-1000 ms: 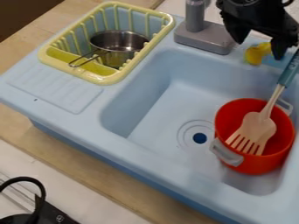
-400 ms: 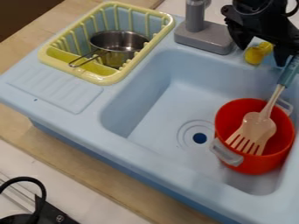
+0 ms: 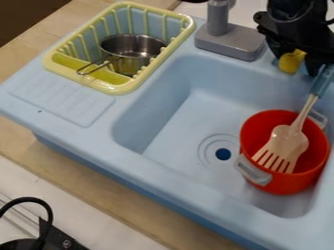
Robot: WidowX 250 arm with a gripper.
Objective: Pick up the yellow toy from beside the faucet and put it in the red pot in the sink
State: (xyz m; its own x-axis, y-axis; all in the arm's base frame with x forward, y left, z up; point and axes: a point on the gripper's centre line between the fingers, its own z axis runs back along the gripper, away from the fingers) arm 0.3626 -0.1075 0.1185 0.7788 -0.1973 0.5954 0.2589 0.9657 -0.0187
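Counter: light wood under a pale blue toy sink, with a dark brown area at the upper left and a white surface at the lower left.
Cable: black, curved, in the lower left corner, beside a flat black item.
Draining board: ridged, pale blue, built into the left part of the sink top.
Dish rack: yellow, behind the draining board, with upright bars along its walls.
Metal pot: upright inside the rack, its thin wire handle pointing toward the front left.
Faucet: grey, on a block-shaped base at the back rim.
Drain: dark blue hole inside rings on the basin floor.
Red pot: in the right part of the basin, with grey handles on opposite sides.
Yellow object: small and rounded, by the back rim, right of the faucet, between the gripper's fingertips as seen here.
Gripper: black, at the upper right above the back rim; fingers apart, though I cannot tell whether they pinch the yellow object.
Spatula: slotted beige head down in the red pot, blue handle slanting up to the right, its upper end close to the gripper.
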